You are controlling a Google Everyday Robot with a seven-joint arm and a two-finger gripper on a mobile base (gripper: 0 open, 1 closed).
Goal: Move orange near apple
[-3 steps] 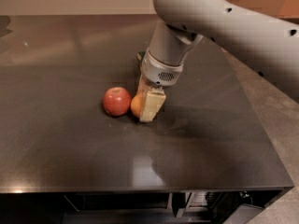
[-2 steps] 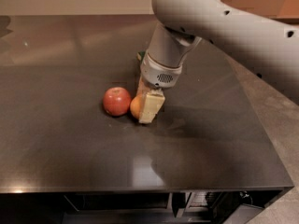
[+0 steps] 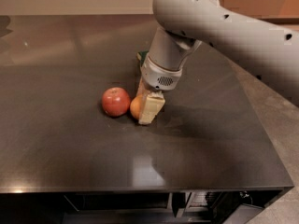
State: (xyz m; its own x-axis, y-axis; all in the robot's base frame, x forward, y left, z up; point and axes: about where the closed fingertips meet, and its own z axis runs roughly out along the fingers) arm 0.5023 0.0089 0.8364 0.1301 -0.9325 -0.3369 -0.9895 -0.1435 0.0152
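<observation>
The red apple [image 3: 115, 101] sits on the dark tabletop [image 3: 70, 139] left of centre. The orange [image 3: 135, 107] lies right beside it, nearly touching its right side, and is partly hidden by my gripper. My gripper [image 3: 145, 107] comes down from above on the grey arm, with its pale fingers [image 3: 151, 109] around the orange at table level.
A green object [image 3: 141, 56] shows partly behind the gripper's wrist. The table's right edge [image 3: 261, 125] and front edge [image 3: 140, 188] border a grey floor and a dark shelf below.
The gripper and orange have stayed in the same spot beside the apple; nothing visibly moved.
</observation>
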